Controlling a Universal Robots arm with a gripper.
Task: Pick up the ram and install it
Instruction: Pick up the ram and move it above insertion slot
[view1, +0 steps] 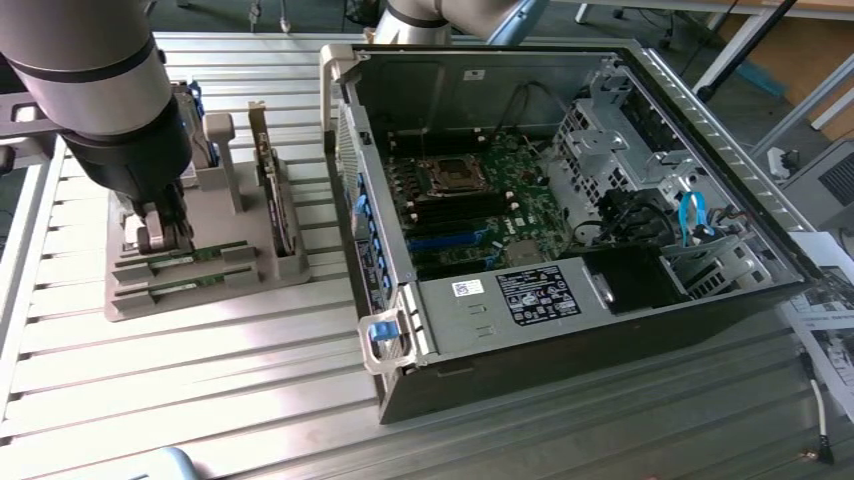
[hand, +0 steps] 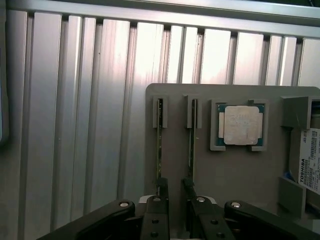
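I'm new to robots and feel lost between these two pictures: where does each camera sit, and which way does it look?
Exterior view: off the arm, above the table, looking down at the open computer case and grey holder; arm and claw show.
Wrist view: on the wrist, facing down on the holder; the claw shows.
Shared: the claw, the holder, two ram sticks.

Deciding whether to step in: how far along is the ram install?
Nothing done yet: both ram sticks sit in the grey holder. In hand: the gripper, open, hovers over their ends, holding nothing. Left: the whole pick-up and seating in the open computer case.
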